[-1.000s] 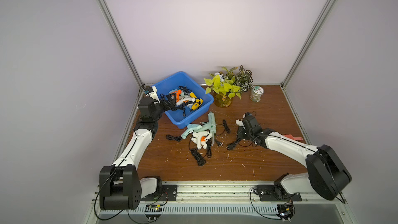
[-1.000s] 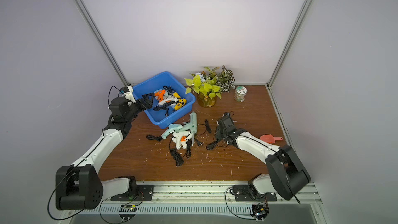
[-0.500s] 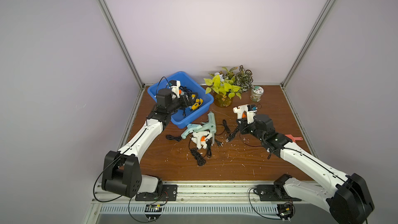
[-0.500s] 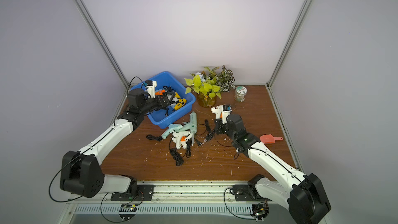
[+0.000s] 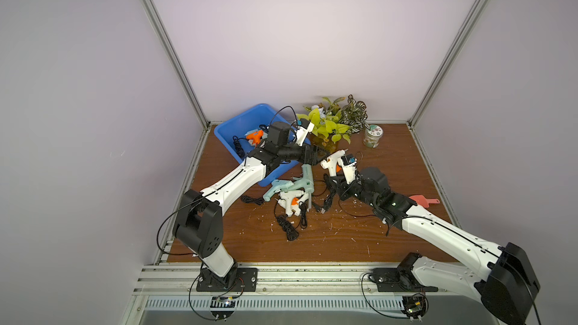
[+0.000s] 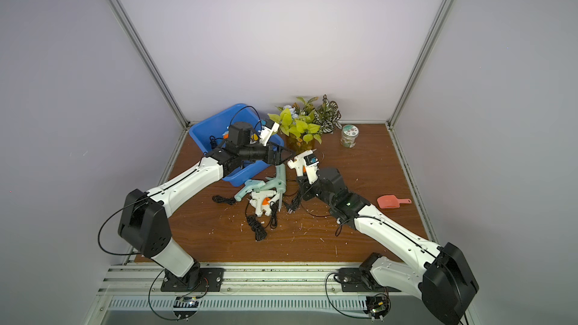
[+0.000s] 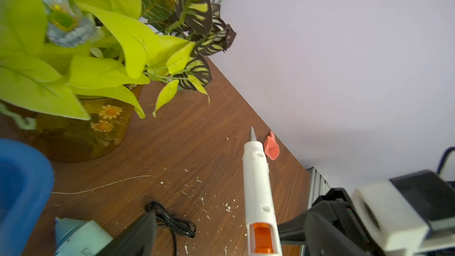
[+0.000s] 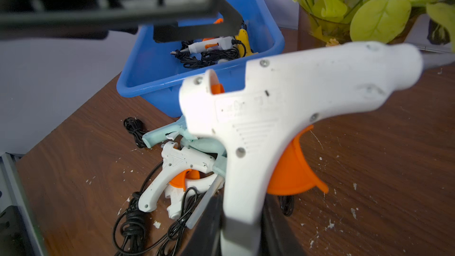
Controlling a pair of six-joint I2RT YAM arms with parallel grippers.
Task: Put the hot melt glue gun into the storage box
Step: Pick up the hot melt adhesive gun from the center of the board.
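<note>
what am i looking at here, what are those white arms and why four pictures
Two white robot arms are mounted on a metal rail at the front edge of a brown wooden tabletop. Two pictures look down from two cameras overhead; two come from cameras on the arms' wrists. The right end effector is shut on a white plastic glue gun with an orange trigger. The left end effector is open, close beside that gun. More glue guns and black cords lie loose beside the bright blue plastic tub, which already holds several.

The left arm [image 5: 237, 179] hides much of the storage box [image 5: 240, 121].
</note>
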